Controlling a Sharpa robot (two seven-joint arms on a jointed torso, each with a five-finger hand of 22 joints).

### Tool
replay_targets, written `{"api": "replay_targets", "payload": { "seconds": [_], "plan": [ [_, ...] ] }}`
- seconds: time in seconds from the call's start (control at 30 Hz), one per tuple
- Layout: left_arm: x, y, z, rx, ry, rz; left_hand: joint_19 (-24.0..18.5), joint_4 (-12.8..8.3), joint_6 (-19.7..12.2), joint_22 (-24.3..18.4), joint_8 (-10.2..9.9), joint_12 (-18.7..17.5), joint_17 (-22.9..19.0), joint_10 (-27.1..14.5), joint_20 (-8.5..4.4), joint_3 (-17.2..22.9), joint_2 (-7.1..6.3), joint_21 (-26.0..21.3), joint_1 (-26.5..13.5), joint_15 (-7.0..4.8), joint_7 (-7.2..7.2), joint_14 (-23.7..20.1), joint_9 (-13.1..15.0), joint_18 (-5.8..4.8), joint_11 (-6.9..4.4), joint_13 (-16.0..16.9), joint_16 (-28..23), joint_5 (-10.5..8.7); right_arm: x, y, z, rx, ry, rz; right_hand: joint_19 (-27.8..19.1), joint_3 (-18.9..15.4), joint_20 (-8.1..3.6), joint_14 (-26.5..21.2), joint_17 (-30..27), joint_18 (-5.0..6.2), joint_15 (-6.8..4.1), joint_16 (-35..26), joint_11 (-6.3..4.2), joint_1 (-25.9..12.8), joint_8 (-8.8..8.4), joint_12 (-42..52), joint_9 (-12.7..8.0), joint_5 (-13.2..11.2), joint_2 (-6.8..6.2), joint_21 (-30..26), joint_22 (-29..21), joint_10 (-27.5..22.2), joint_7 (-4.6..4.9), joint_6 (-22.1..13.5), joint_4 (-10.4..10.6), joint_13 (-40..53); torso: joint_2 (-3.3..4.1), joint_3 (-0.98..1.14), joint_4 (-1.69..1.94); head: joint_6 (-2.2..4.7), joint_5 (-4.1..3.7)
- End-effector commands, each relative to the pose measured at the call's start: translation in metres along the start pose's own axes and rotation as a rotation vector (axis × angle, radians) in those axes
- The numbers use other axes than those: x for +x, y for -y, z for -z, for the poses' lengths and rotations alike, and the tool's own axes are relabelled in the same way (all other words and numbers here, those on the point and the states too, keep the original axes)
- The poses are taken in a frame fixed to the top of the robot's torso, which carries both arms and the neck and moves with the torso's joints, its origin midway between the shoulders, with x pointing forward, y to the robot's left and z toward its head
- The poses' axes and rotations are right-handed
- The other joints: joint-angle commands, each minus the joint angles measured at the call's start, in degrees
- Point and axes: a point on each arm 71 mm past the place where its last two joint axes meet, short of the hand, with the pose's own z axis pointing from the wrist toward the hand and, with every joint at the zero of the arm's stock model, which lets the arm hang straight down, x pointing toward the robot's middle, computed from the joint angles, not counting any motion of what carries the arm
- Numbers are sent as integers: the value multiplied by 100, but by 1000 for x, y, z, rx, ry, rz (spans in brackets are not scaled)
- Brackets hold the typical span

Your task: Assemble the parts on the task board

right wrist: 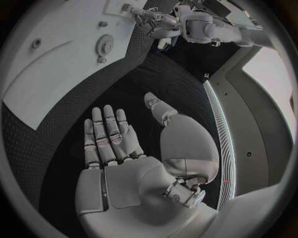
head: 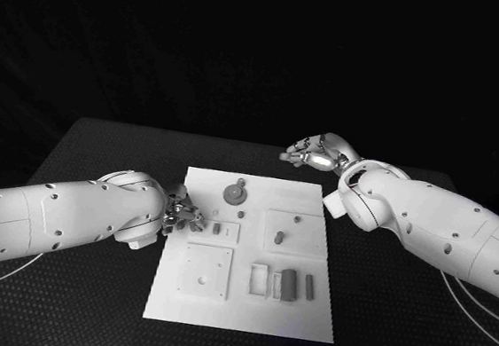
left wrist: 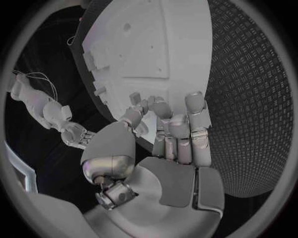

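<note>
The white task board point(head: 241, 302) lies in the middle of the table. A grey gear point(head: 234, 193) sits near its far edge, and dark bars point(head: 288, 283) stand in slots near its right side. My left hand point(head: 186, 216) is at the board's left edge with its fingers point(left wrist: 177, 124) curled in. Its thumb tip and a fingertip meet by a small piece at the board's rim point(left wrist: 135, 96); whether they pinch it is unclear. My right hand point(head: 317, 153) hovers past the board's far right corner, its palm point(right wrist: 124, 173) flat, fingers spread and holding nothing.
A square plate point(head: 205, 271) and a second plate with holes point(head: 289, 231) are on the board. A small block point(head: 217, 229) lies close to the left hand. Black table point(head: 403, 343) surrounds the board on all sides.
</note>
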Motion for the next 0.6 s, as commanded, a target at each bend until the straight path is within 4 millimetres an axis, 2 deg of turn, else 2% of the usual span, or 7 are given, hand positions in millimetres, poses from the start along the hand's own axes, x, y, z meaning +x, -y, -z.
{"api": "replay_targets", "payload": {
  "seconds": [0.03,0.33,0.6],
  "plan": [
    [0,-1,-1,-1,4,5,4,46,-9,60,-32,-28,7,16,-31,-9,-62,-40,-11,-29,25,-6,4,34,15,10,-37,-42,1,0,0,-5,-12,0,-26,-13,7,-58,8,-41,-1,-29,-6,-2,34,23,-10,-8,38,-32,6,-38,167,-42,7,-6,0,2,-1,0,-3],
    [-1,-2,-1,-4,5,8,7,77,-11,60,-42,-30,9,18,-32,-24,-88,-42,-26,-30,25,-5,7,37,15,12,-38,-53,2,1,0,-4,-14,0,-26,-14,8,-59,8,-41,-1,-30,-6,-1,34,24,-11,-8,37,-35,9,-40,167,-44,6,-9,-2,2,-1,-4,-3],
    [-1,-2,-1,-4,10,19,5,114,-23,59,-61,-35,11,13,-36,-53,-167,-50,-45,-30,28,-9,11,42,17,16,-44,-64,2,1,0,-4,-18,-1,-26,-15,8,-59,9,-42,0,-30,-5,-1,33,25,-13,-8,37,-37,12,-40,168,-47,5,-12,0,2,2,-6,-13]
  ]
}}
